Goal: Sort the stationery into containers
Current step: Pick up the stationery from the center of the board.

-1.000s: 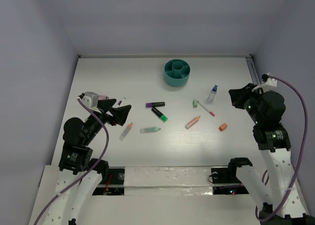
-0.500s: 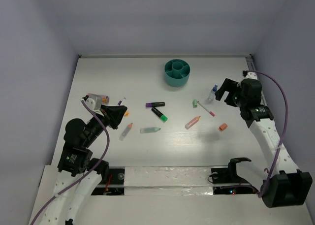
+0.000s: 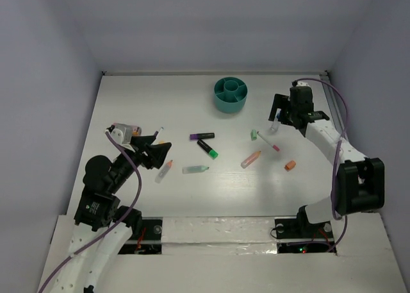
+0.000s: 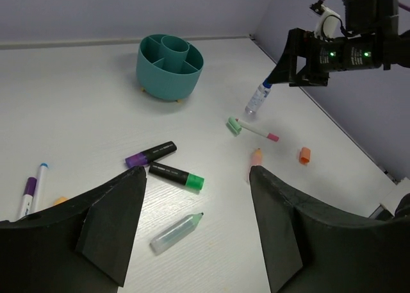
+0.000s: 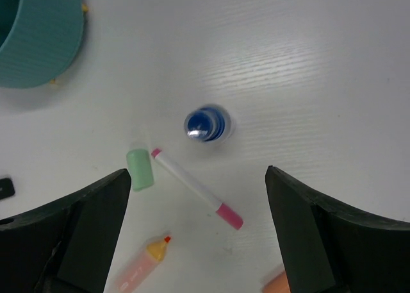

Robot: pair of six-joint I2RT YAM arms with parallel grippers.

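Now that my right arm has swung in from the right edge, the top view lists as follows. Right gripper [image 3: 278, 110]: spread wide, empty, hanging over the bottle [image 3: 274, 125], which stands upright to the right of the organiser [image 3: 230, 95]. Left gripper [image 3: 157, 150]: also spread and empty, held higher toward the near-left items, a purple pen [image 3: 158, 132] and an orange-capped tube [image 3: 164, 171]. I can see nothing in the organiser. All the stationery I can see rests on the table [image 3: 128, 100]. My reading is that the bottle is the next pick, with only the descent left.

Left wrist view: purple highlighter [image 4: 151, 154] and green highlighter [image 4: 177, 175] ahead of my open fingers, pale green pen [image 4: 175, 233] nearer. Bottle and right gripper are at far right.

Right wrist view: the bottle's blue cap sits between my fingers, untouched. Pink pen [image 5: 195, 187] and mint cap [image 5: 139, 169] lie just beside it.

Surface: white, wood-grained. Room: plain lavender walls [image 3: 192, 24] on three sides.
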